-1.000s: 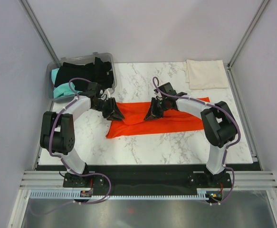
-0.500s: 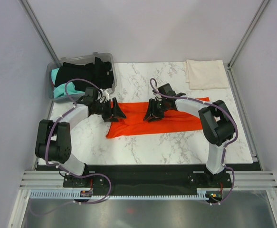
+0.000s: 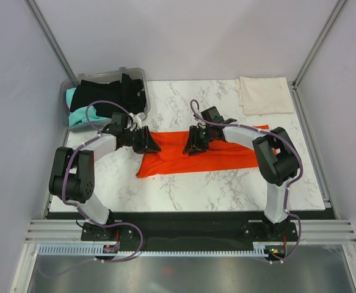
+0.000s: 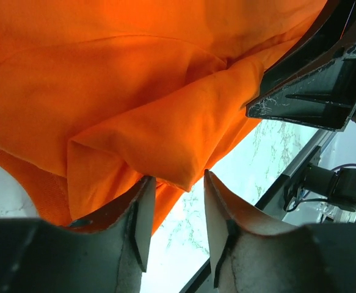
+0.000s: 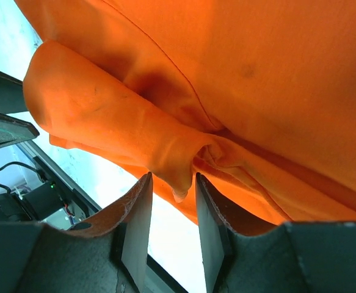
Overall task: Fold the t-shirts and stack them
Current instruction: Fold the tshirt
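Note:
The orange-red t-shirt lies flat as a long band in the middle of the marble table. My left gripper is at its upper left edge. In the left wrist view the jaws are open, with a folded corner of the orange cloth at their tips. My right gripper is at the shirt's upper middle. In the right wrist view it is open round a bunched fold of the shirt. A folded cream-white t-shirt lies at the back right.
A clear grey plastic bin at the back left holds a black t-shirt and a teal one. Grey walls close in both sides and the back. The arm bases stand on a black rail at the near edge.
Both grippers stay at the orange shirt's upper edge. My left arm's elbow swung out left and came partly back. My right gripper shifted slightly left.

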### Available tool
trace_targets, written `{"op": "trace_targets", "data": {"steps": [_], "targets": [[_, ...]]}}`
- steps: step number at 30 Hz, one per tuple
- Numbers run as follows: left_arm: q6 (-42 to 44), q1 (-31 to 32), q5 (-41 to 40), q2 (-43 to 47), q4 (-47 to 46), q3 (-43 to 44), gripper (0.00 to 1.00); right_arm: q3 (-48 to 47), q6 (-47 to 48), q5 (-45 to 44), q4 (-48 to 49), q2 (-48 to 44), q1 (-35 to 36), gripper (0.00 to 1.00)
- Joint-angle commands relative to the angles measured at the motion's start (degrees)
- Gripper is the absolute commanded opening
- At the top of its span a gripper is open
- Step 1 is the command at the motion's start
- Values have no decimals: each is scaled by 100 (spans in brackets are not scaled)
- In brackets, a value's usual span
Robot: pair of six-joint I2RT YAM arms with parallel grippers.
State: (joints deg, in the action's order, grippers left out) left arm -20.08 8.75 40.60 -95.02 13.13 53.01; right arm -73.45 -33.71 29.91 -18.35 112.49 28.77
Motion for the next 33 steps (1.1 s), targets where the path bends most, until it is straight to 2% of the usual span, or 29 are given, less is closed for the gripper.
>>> {"op": "trace_targets", "data": {"steps": [1,3,6,9,12,13,14,16,18,19,23,26,28,33], "targets": [[241,12,27,19,-372,-19,43,-170,111,-20,156,28,40,41],[250,21,-8,19,-381,-63,42,-178,111,-47,156,36,32,41],[241,12,-52,124,-372,-124,32,-196,67,-73,217,72,32,39],[180,12,-166,474,-399,-300,32,-240,14,-99,235,115,32,37],[162,12,-473,765,-162,-450,39,-266,-47,-178,235,133,14,28],[179,12,-535,905,-118,-485,48,-275,-74,-196,235,133,-3,24],[188,12,-588,976,-82,-563,50,-266,-74,-196,227,142,-12,17],[241,12,-632,1029,-47,-617,51,-266,-74,-196,235,159,-47,14],[293,4,-632,986,-82,-634,46,-257,-39,-196,227,160,-65,12],[346,4,-623,907,-99,-617,37,-258,-47,-179,244,160,-82,11],[469,4,-396,232,-82,-275,27,-266,-39,-152,227,168,-118,11],[487,12,-246,-50,-91,-82,29,-319,-56,-91,226,221,-135,10],[478,12,-246,-95,-91,7,37,-345,-74,-56,226,273,-127,10],[496,39,-70,-279,-187,174,47,-310,-47,-38,235,318,-135,10]]}}
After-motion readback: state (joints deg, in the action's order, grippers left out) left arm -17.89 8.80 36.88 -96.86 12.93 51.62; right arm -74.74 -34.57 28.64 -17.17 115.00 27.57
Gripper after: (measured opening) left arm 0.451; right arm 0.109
